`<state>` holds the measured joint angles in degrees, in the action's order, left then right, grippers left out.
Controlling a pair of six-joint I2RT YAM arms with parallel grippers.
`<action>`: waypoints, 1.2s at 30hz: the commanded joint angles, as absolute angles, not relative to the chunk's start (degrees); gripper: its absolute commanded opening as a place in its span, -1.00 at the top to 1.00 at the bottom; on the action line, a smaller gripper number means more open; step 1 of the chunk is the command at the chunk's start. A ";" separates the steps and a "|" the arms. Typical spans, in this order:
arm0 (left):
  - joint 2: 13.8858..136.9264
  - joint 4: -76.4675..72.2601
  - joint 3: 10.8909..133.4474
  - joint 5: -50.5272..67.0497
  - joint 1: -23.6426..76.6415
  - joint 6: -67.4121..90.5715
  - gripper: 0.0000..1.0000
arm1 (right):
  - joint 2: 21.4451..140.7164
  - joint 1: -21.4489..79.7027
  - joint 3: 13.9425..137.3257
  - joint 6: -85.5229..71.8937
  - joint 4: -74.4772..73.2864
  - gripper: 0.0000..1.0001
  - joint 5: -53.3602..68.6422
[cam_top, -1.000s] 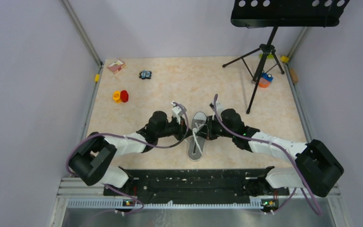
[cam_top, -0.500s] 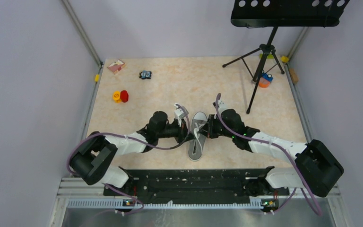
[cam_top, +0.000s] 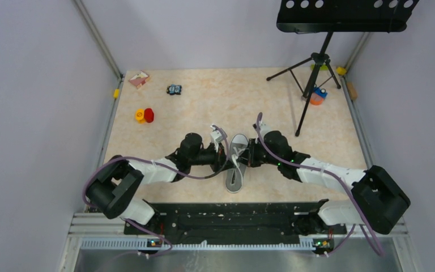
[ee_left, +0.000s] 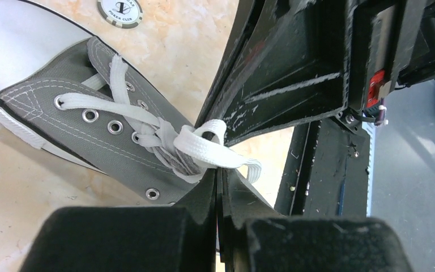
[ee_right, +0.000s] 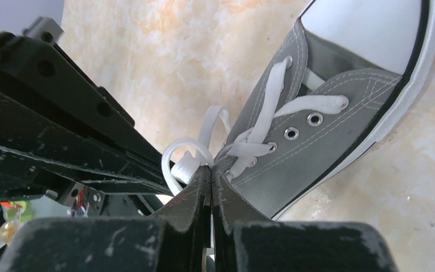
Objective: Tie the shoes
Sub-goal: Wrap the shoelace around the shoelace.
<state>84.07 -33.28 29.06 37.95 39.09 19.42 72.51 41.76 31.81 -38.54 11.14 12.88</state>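
Shoe: middle of table, between both arms | left fingers: pinched tight on white lace | right fingers: pinched tight on lace from the right

Soft, even overhead light keeps the worktop bright, with only faint shadows around the sneaker, whose white toe cap nearly washes out in both wrist views, where the left tool and right tool nearest the lens blur darkly.
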 commanded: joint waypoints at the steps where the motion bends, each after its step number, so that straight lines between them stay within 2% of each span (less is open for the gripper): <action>1: 83.62 -37.61 30.73 38.29 39.29 19.60 1.00 | 74.11 41.40 33.34 -37.49 13.20 1.00 16.06; 14: 82.99 -39.99 29.56 36.73 39.29 20.16 1.00 | 74.71 41.40 33.21 -37.21 11.75 1.00 15.60; 36: 82.73 -37.75 28.65 33.12 39.31 18.45 1.00 | 68.83 41.40 29.89 -38.19 10.99 1.00 14.59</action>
<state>84.05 -36.75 28.71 33.43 39.11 19.75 71.05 41.71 30.61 -37.58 8.51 14.61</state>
